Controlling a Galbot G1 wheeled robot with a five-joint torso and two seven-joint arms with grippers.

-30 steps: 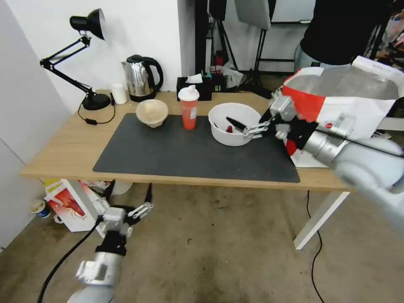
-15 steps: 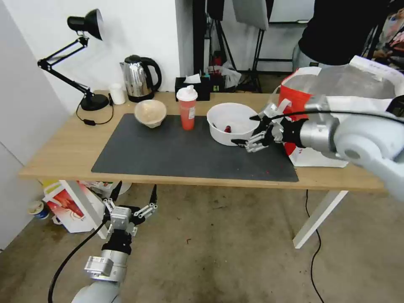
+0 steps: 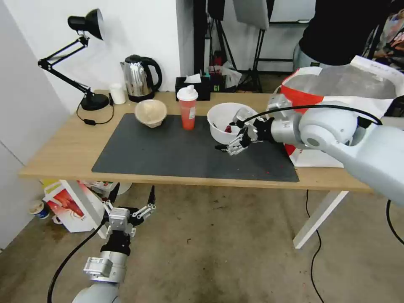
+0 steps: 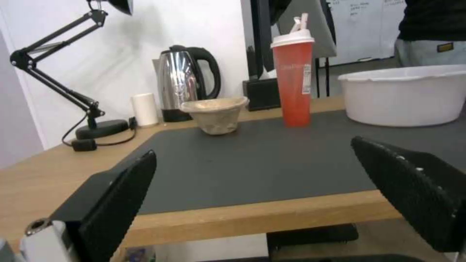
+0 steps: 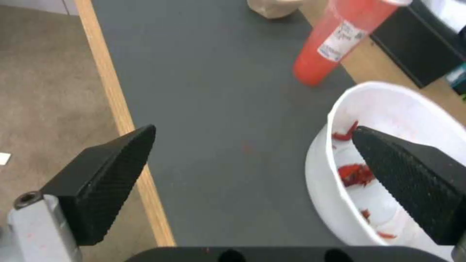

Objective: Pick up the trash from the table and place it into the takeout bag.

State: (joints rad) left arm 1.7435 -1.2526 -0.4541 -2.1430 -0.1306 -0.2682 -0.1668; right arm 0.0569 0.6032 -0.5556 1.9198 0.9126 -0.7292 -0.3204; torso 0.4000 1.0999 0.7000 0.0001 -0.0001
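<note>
- While your right gripper (image 3: pixel 229 136) hovers at the near rim of the white bowl (image 3: pixel 225 122), its fingers are spread wide and grasp nothing; one tip sits over the bowl's red scraps (image 5: pixel 356 173).
- Your left gripper (image 3: pixel 131 201) hovers in front of the table (image 3: pixel 63 151) edge, released and empty.
- You have the red cup (image 3: pixel 187 108) and pulp bowl (image 3: pixel 151 112) upright on the mat (image 3: pixel 168 151).
- You see the bag (image 3: pixel 345 90) standing open at the table's right end, just beside the white bowl.
</note>
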